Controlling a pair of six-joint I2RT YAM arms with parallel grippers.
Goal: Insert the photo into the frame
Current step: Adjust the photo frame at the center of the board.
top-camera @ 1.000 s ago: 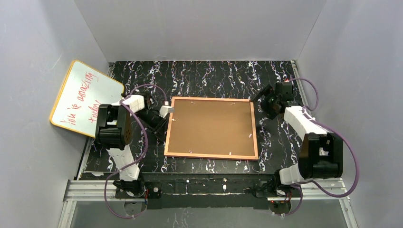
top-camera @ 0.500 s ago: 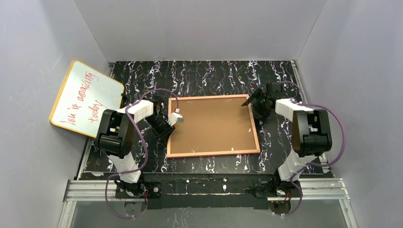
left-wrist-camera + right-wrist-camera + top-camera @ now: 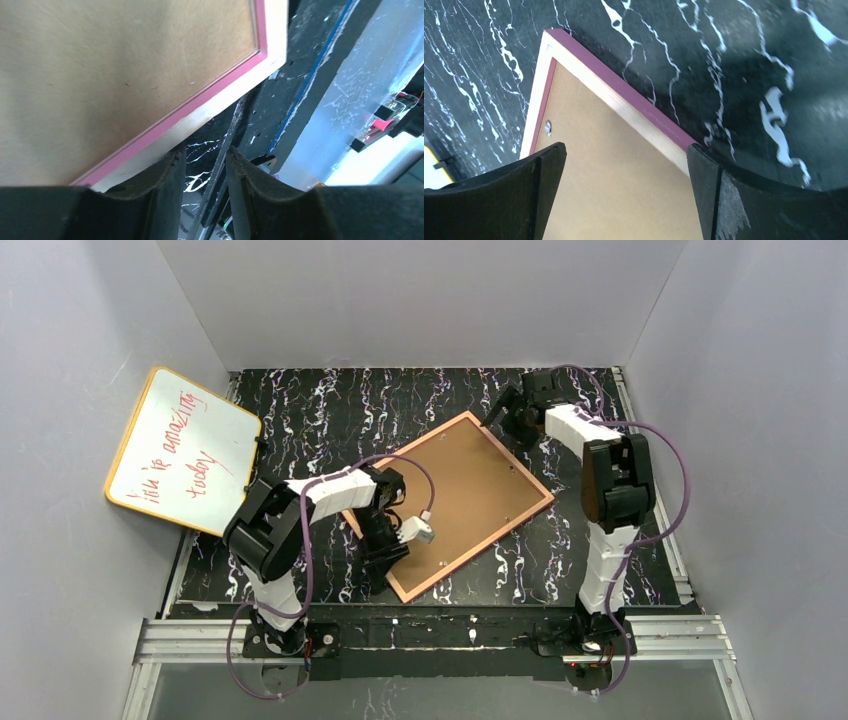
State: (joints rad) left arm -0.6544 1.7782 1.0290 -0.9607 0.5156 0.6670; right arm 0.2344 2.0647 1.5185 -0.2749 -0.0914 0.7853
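While right gripper (image 3: pixel 624 149) gapes, frame (image 3: pixel 624 102) edge seems untouched.

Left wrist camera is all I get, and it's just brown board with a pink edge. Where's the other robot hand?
Observer: The right gripper is by the frame's far corner, fingers wide open.
Operator: Can you see the photo anywhere?
Observer: No view shows it. Only the frame's brown back faces up.
Operator: What else is there?
Observer: A whiteboard with red writing, off to the left.
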